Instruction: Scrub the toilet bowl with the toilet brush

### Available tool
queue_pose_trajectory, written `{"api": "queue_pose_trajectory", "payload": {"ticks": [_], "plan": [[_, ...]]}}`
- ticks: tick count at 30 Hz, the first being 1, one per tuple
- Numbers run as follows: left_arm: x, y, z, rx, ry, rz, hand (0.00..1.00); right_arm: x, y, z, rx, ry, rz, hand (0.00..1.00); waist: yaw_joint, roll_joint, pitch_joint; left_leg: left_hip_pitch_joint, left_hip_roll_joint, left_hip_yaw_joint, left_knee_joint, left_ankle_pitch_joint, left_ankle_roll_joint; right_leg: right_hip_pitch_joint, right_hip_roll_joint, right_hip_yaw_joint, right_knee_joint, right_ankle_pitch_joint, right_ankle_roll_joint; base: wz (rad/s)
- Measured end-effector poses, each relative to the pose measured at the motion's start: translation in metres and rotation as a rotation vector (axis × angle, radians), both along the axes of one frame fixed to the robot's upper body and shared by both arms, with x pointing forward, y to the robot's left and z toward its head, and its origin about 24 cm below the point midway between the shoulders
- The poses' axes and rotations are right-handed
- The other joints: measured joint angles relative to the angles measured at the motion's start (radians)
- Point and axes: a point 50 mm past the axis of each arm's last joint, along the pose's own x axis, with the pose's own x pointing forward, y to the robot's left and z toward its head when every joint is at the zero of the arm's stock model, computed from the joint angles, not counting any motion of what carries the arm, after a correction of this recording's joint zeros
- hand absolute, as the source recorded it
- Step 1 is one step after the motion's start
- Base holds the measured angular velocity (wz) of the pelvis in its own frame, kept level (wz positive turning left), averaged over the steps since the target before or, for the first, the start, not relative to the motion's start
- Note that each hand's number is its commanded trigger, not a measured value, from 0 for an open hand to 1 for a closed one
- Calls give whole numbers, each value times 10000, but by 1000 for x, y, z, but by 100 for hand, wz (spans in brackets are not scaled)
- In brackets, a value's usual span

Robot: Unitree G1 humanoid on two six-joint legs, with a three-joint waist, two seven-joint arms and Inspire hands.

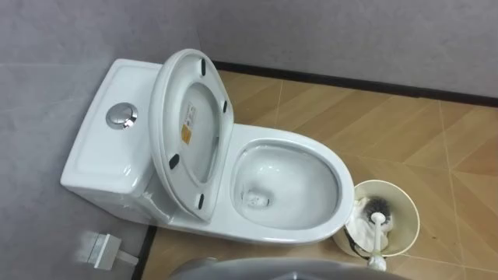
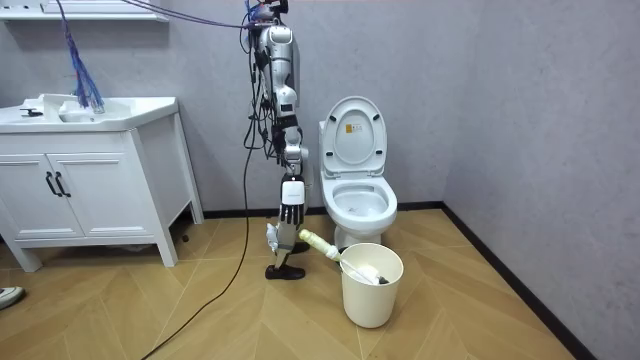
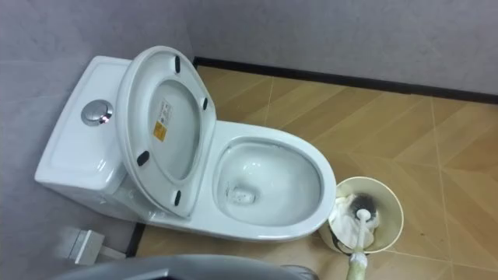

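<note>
A white toilet (image 1: 292,141) stands against the grey wall with its seat and lid (image 1: 191,124) raised and the bowl open. A cream bucket (image 1: 413,218) sits on the floor to the right of the bowl. The toilet brush's dark head (image 1: 379,207) rests inside the bucket, and its white handle (image 1: 378,243) slants down toward me. In the room view I stand beside the toilet (image 2: 358,205), on the room view's left. My right hand (image 2: 284,238) hangs low, its fingers straight down above the brush's yellowish grip (image 2: 318,244), with the head in the bucket (image 2: 371,292).
A round chrome flush button (image 1: 122,116) sits on the tank. A small white object (image 1: 101,249) is fixed on the wall by the tank. A white sink cabinet (image 2: 85,185) stands at the room view's left. Wooden floor spreads beyond the bucket.
</note>
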Motion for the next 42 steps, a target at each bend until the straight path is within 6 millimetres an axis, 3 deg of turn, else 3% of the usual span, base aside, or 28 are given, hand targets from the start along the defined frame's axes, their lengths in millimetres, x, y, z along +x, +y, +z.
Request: {"api": "queue_pose_trajectory", "payload": {"ticks": [14, 29, 42], "plan": [[-7, -4, -1, -379, 456, -280, 0, -2, -4, 1, -929, 305, 754, 0, -82, 77, 4, 221, 53, 326, -235, 1, -14, 6, 34, 314, -6, 3, -4, -6], [-4, -1, 1, 158, 177, -721, 0, 8, -15, 5, -2784, -365, 138, 0, -245, 112, -25, 381, 61, 494, -429, 14, -36, 4, 108, 545, -6, 7, -9, -4], [21, 2, 2, 626, -1167, -1233, 0, 60, -27, 15, -4397, -3135, -1098, 0, -244, 90, -50, -450, 114, 471, -200, 13, -26, -717, 144, 524, -1, 93, -23, 0]]}}
